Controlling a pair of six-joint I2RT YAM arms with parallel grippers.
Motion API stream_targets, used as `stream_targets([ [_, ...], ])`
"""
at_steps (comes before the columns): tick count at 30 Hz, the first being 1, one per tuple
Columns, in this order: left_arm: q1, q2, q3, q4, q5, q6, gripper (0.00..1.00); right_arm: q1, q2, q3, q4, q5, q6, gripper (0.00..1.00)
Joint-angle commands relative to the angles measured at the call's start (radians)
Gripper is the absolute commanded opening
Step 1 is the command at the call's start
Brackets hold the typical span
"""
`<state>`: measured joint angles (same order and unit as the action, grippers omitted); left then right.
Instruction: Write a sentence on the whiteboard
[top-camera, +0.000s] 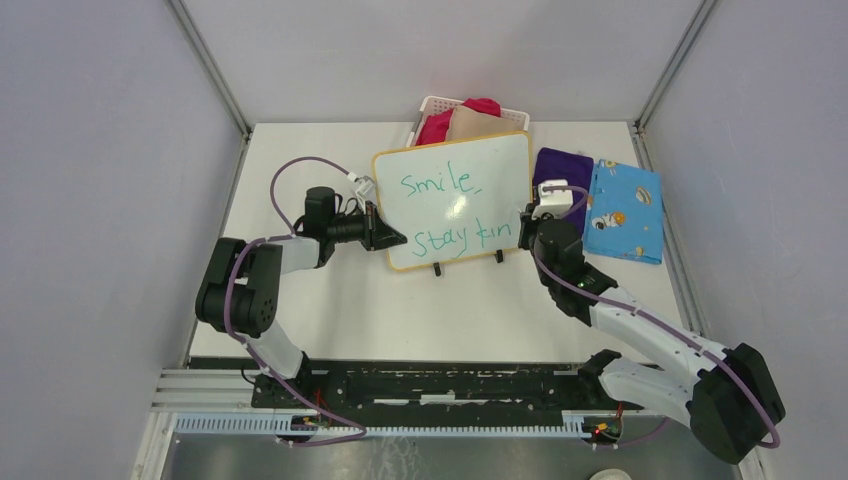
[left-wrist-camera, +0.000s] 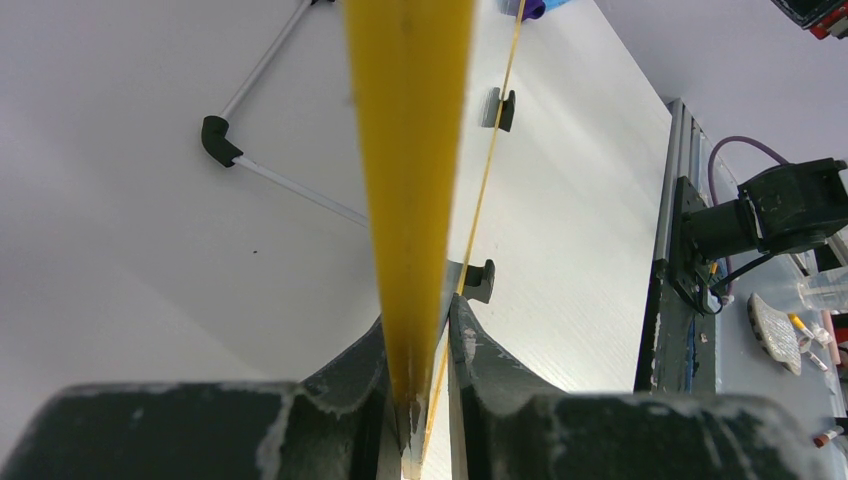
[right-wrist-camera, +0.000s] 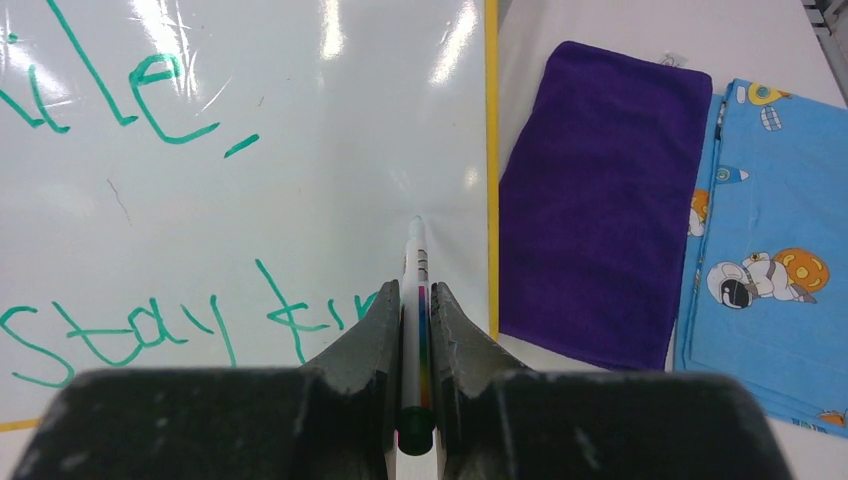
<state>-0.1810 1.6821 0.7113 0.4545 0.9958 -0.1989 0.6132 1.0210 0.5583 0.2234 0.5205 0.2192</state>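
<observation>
Nearly done: the sentence (top-camera: 437, 182) on the whiteboard (top-camera: 480, 165), standing toward the table's (top-camera: 400, 310) twelve o'clock, reads "Smile, stay kin", one letter short. The left gripper (top-camera: 392, 238) clamps its eight o'clock edge; the right gripper (right-wrist-camera: 415, 292) pinches the marker (right-wrist-camera: 413, 255) at four o'clock.

We see the whiteboard (top-camera: 500, 165) standing on a white table (top-camera: 330, 320). A white basket (top-camera: 432, 103) sits behind it at the far edge; a purple cloth (top-camera: 562, 165) and a blue patterned cloth (top-camera: 625, 210) lie right of it.
</observation>
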Motion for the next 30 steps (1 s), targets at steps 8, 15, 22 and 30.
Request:
stream_targets([
  [8, -0.034, 0.042, -0.014, -0.165, -0.1, 0.064, 0.02, -0.045, 0.044, 0.032, 0.051, -0.011, 0.0, 0.0],
  [15, -0.034, 0.043, -0.015, -0.165, -0.1, 0.063, 0.02, -0.052, 0.069, 0.006, 0.061, -0.034, 0.013, 0.0],
  [22, -0.034, 0.042, -0.014, -0.165, -0.102, 0.063, 0.02, -0.054, 0.061, -0.04, 0.057, -0.035, 0.026, 0.0],
  [30, -0.035, 0.042, -0.015, -0.166, -0.103, 0.064, 0.02, -0.054, 0.046, -0.11, 0.053, -0.057, 0.05, 0.0],
])
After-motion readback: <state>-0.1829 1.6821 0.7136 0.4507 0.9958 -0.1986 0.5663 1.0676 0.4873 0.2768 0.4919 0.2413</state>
